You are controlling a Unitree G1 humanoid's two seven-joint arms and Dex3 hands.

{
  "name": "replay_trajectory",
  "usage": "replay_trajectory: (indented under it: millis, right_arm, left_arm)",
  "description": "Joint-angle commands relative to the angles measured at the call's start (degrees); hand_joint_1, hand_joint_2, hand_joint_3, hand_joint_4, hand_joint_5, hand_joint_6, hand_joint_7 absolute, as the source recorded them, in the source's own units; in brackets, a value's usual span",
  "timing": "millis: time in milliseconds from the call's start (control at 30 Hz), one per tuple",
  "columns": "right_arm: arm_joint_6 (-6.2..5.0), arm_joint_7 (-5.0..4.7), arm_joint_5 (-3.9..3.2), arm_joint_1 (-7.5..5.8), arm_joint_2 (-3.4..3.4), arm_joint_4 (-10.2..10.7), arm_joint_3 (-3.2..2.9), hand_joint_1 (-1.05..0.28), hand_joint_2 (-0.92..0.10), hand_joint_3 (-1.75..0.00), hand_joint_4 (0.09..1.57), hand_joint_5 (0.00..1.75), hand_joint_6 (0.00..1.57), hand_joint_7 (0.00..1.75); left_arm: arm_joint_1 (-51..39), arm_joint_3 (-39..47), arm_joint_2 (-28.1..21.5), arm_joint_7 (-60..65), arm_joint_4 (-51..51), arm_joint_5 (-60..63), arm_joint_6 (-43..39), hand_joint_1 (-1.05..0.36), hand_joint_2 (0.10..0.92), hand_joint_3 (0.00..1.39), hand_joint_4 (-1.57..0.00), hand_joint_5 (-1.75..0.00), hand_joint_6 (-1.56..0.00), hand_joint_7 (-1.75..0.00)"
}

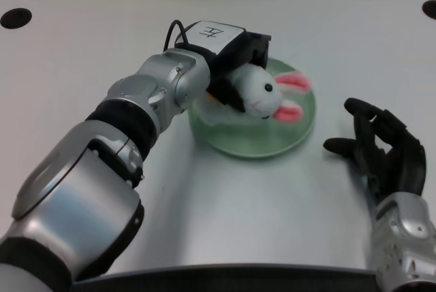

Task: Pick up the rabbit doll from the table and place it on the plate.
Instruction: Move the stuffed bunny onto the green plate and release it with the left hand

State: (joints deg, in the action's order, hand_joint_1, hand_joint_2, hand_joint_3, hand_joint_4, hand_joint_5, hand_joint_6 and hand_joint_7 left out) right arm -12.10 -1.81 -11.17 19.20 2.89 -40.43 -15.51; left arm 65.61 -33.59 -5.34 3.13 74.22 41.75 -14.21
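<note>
A white rabbit doll (262, 92) with pink ears and a black eye hangs over the green plate (272, 139) in the middle of the table. My left hand (231, 67) grips the doll's body from the left, its black fingers wrapped round it, so only the head and ears stick out to the right. Whether the doll touches the plate I cannot tell; its ears lie above the plate's right half. The hand and wrist hide the plate's left rim.
My right hand (381, 152) rests on the white table (82, 54) right of the plate, a short gap from the rim. Black round holes sit at the table's far left (15, 18) and far right corner.
</note>
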Motion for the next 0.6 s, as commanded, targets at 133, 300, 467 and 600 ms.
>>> replay_trajectory:
  millis: [133, 300, 467, 600]
  right_arm:
    - [0.41, 0.06, -0.12, -0.42, -0.17, 0.47, 0.0, -0.31, -0.92, -0.26, 0.78, 1.09, 0.82, 0.49]
    - [1.15, -0.59, 0.15, -0.44, -0.19, 0.99, 0.08, -0.31, -0.92, -0.26, 0.79, 1.1, 0.82, 0.5]
    - [0.56, 0.06, -0.16, -0.24, -0.12, 0.3, -0.03, -0.32, -0.92, -0.24, 0.79, 1.11, 0.82, 0.5]
    - [0.98, -0.12, -0.27, -0.13, -0.25, 0.44, -0.11, -0.32, -0.92, -0.24, 0.78, 1.11, 0.82, 0.5]
  left_arm:
    - [1.6, -0.52, 0.11, -4.83, 0.19, 0.17, 1.4, -0.68, 0.867, 0.0, -0.38, -0.5, -0.47, -0.19]
    - [1.34, -0.88, -0.24, -5.15, -0.08, 0.58, 0.33, -0.83, 0.886, 0.01, -0.11, -0.31, -0.24, -0.02]
    - [1.45, -1.97, -0.39, -4.09, -0.3, 1.63, -0.82, -1.02, 0.918, 0.02, 0.0, -0.02, -0.02, 0.0]
    - [1.28, -2.34, -0.94, -1.24, -0.93, 2.23, -2.03, -1.05, 0.921, 0.08, 0.0, 0.0, 0.0, 0.0]
